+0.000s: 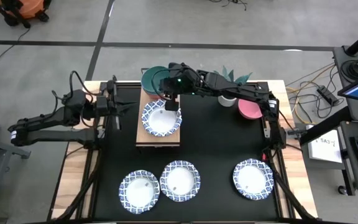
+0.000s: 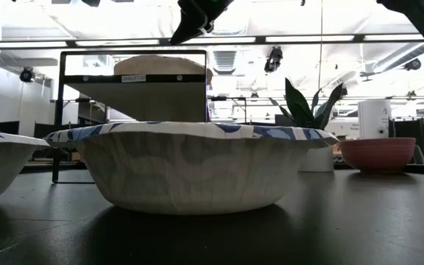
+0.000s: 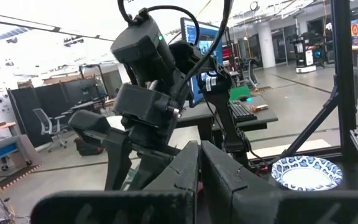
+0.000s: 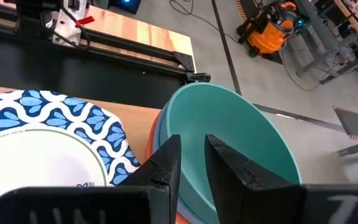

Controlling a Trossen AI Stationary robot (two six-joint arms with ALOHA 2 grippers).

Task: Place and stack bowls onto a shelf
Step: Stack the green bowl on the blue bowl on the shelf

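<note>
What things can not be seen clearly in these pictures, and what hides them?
- Bowls under the green bowl: right wrist view shows only thin rims; their number is unclear.
- Shelf surface: high view, mostly hidden by the dish.
- Right gripper: high view, fingertips too small to judge.
- Pink bowl: low view, inside hidden by its wall.

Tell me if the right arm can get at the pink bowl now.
Probably yes: the pink bowl sits uncovered on the table beside the right arm, whose gripper hangs over the shelf.
</note>
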